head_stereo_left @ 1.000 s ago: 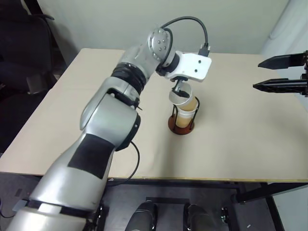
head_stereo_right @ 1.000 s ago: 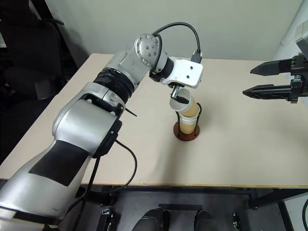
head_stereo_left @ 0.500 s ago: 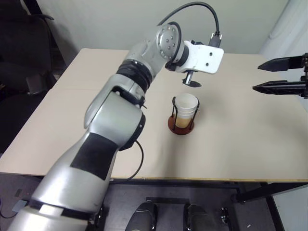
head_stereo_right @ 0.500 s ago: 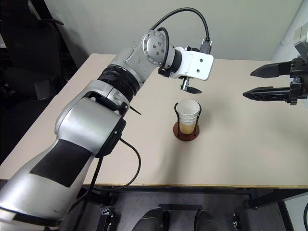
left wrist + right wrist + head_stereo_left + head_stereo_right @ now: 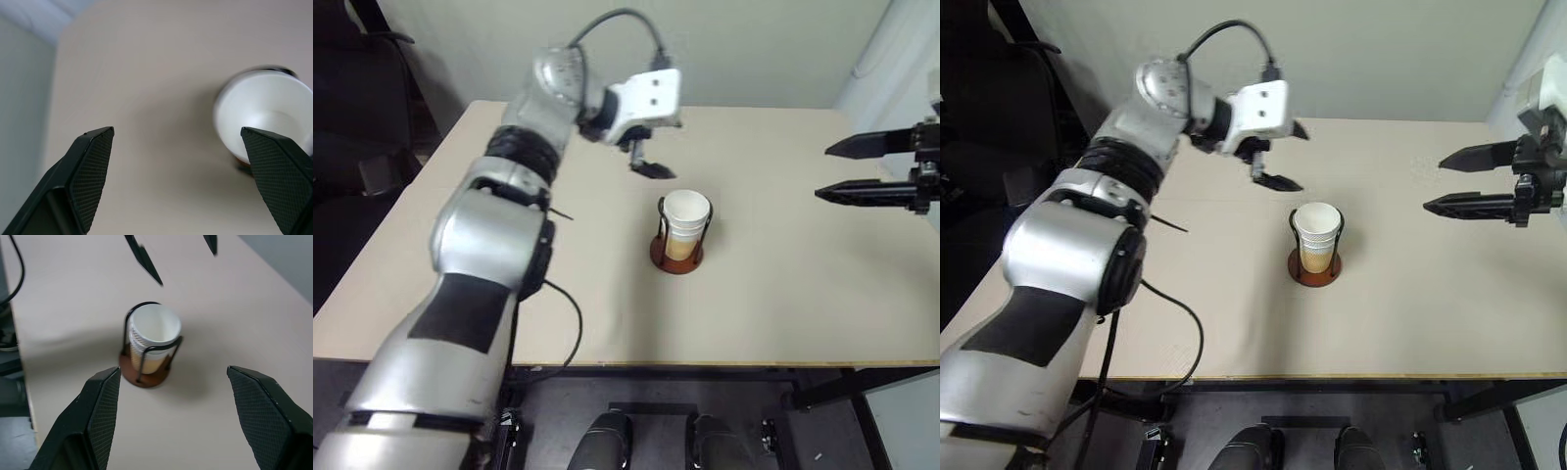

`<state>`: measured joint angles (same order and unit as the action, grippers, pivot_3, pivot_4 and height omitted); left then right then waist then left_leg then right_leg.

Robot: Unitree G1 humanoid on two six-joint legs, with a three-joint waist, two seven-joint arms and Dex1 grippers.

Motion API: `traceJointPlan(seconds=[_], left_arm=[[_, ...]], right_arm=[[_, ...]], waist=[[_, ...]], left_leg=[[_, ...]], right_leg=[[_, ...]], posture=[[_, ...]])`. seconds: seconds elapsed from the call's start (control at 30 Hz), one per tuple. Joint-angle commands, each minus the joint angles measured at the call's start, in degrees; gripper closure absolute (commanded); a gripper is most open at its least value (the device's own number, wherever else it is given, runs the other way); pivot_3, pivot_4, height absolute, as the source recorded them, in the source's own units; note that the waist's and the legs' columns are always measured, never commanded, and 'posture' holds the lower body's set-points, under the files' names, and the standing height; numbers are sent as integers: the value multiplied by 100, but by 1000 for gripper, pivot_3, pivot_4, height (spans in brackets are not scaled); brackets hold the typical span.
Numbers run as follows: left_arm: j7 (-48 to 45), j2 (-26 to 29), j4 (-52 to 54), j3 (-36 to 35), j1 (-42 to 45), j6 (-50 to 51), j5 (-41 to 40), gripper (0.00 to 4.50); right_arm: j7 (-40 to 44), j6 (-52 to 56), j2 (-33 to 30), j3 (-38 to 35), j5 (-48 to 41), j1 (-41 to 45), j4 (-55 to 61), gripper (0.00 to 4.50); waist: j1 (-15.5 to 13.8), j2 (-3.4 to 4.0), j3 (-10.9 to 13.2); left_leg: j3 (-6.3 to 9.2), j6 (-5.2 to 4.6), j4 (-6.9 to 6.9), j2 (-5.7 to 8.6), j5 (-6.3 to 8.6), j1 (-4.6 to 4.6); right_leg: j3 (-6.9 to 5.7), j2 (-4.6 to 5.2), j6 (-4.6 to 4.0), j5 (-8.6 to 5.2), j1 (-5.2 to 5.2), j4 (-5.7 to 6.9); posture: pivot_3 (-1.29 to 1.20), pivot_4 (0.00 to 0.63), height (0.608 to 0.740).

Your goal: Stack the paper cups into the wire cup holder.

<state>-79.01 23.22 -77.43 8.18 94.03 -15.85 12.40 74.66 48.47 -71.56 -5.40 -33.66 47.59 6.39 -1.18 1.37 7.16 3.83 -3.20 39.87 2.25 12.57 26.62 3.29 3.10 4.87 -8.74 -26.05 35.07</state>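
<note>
The paper cups (image 5: 685,217) sit nested in one stack, upright inside the wire cup holder (image 5: 674,262) near the middle of the table (image 5: 783,294). The white inside of the top cup (image 5: 154,330) faces up between the black wire loops. My left gripper (image 5: 1288,157) hangs open and empty above the table, up and to the left of the stack, apart from it. My right gripper (image 5: 822,173) hovers open and empty at the right edge, well away from the holder. In the left wrist view the cups (image 5: 264,117) show beside one finger (image 5: 279,176).
A dark chair (image 5: 362,117) stands off the table's left side. A pale wall runs behind the far edge. The left arm's black cable (image 5: 607,24) loops above its wrist.
A second ago my left gripper was at the holder with a tilted cup; that cup now sits straight in the stack. The gripper has let go, lifted and swung away left. The right gripper sank slightly.
</note>
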Motion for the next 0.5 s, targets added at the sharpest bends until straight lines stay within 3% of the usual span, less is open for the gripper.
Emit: traceJointPlan(seconds=[0.03,0.17,0.5], left_arm=[[-809,423,264,-587,-70,687,-669,69],[-828,1117,488,-1246,-297,1944,-1312,69],[43,1977,1415,-1577,-1269,2499,-1635,69]], right_arm=[[-106,-249,49,-190,47,-20,60,991],[-217,-471,368,-13,149,9,-81,991],[-379,-661,1053,225,299,118,-197,991]], waist=[[16,2,1],[11,3,-3],[24,5,-1]], left_leg=[[6,1,2,-4,-1,1],[6,-4,10,-6,-1,8],[10,12,-19,5,-21,-23]], right_leg=[[17,11,-1,2,1,-3],[10,8,-8,2,2,-5],[-21,-23,-36,8,11,3]], posture=[[0,150,740],[0,150,740],[0,150,740]])
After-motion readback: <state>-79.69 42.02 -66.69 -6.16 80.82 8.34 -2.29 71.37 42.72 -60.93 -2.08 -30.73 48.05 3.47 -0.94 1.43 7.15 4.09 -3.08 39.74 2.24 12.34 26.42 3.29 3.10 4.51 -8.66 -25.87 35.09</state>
